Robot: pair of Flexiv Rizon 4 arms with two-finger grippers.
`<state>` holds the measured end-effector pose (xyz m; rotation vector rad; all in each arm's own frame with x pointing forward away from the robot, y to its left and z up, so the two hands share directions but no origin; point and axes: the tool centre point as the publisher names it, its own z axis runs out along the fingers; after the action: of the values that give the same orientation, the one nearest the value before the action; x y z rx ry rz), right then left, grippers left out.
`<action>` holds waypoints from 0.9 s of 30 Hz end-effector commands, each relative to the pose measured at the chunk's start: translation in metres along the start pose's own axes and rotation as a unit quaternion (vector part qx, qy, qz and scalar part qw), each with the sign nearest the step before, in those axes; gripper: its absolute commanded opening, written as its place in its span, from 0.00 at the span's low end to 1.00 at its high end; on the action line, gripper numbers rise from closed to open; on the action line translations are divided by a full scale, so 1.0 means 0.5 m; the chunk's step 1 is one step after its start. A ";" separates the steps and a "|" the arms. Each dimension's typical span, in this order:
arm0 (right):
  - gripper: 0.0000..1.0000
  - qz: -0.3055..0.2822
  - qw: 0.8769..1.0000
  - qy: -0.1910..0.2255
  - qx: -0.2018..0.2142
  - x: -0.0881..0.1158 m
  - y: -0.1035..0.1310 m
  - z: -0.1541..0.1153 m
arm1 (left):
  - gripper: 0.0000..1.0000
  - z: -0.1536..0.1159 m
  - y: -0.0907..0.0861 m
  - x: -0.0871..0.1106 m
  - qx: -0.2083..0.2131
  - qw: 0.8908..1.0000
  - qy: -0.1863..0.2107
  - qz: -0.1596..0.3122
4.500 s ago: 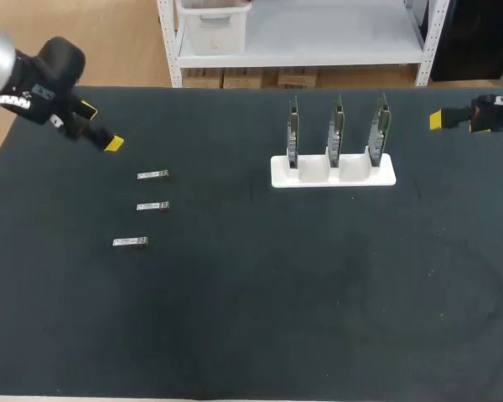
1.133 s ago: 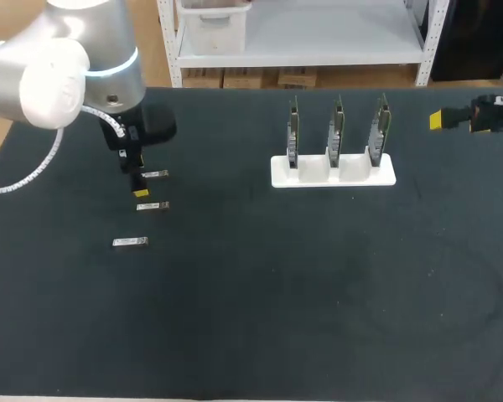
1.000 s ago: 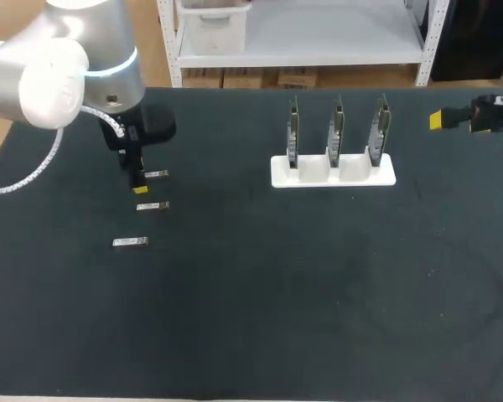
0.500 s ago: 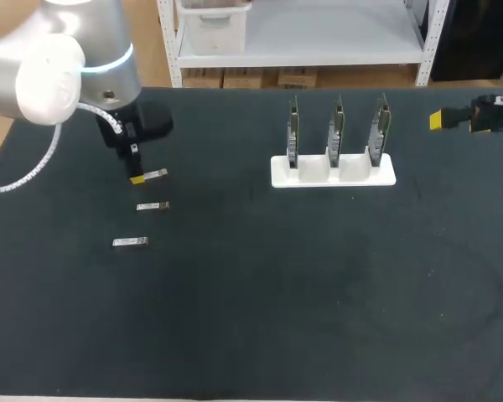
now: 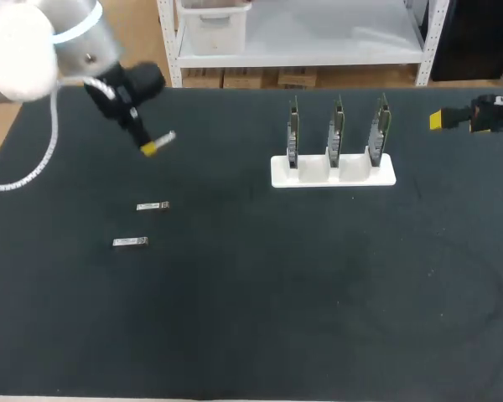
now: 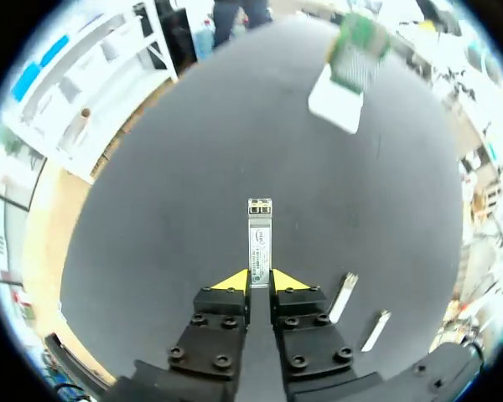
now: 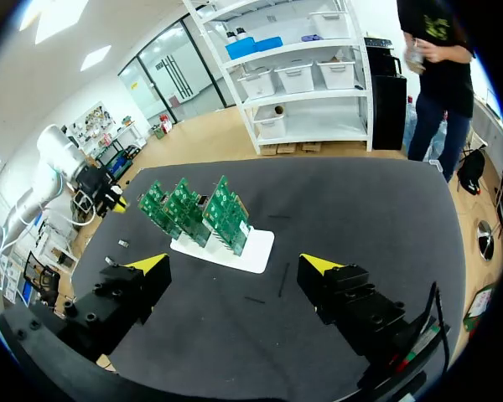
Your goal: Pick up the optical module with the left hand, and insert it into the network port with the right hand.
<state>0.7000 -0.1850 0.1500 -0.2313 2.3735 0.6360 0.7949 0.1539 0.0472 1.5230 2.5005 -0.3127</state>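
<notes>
You're at a robotics or electronics lab bench: a table (image 5: 318, 318) covered in a plain dark mat, three green circuit boards (image 5: 336, 126) standing upright in a white slotted holder (image 5: 333, 173) toward 1 o'clock, two small metal optical modules (image 5: 152, 206) lying toward 9 o'clock, and two robot arms over it, the left arm (image 5: 33, 42) at 10 o'clock, the right arm (image 5: 493, 115) at 2 o'clock

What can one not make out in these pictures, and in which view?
- Network ports on the green boards: too small in the head view, blurred in the left wrist view.
- Rear end of the held optical module: hidden between the fingers of the left gripper, left wrist view.
- Right gripper: its arm is cut off by the head view's right edge.
</notes>
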 end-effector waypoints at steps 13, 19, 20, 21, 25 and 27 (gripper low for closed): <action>1.00 0.000 1.000 0.000 0.000 0.000 0.000 0.000 | 0.00 -0.217 -0.026 -0.103 -0.031 0.927 -0.366 -0.068; 1.00 0.000 1.000 0.000 0.000 0.000 0.000 0.000 | 0.00 -0.266 -0.031 -0.138 -0.025 0.895 -0.434 -0.095; 1.00 0.000 1.000 0.000 0.000 0.000 0.000 0.000 | 0.00 -0.275 -0.033 -0.143 -0.020 0.890 -0.446 -0.094; 1.00 0.000 1.000 0.000 0.000 0.000 0.000 0.000 | 0.00 -0.283 -0.036 -0.147 -0.017 0.884 -0.458 -0.091; 1.00 0.000 1.000 0.000 0.000 0.000 0.000 0.000 | 0.00 -0.305 -0.046 -0.168 0.000 0.867 -0.492 -0.073; 1.00 0.000 1.000 0.000 0.000 0.000 0.000 0.000 | 0.00 -0.309 -0.050 -0.178 0.009 0.865 -0.497 -0.065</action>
<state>0.7000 -0.1850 0.1500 -0.2313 2.3735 0.6360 0.8097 0.1088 0.2229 1.0135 2.1157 -0.7051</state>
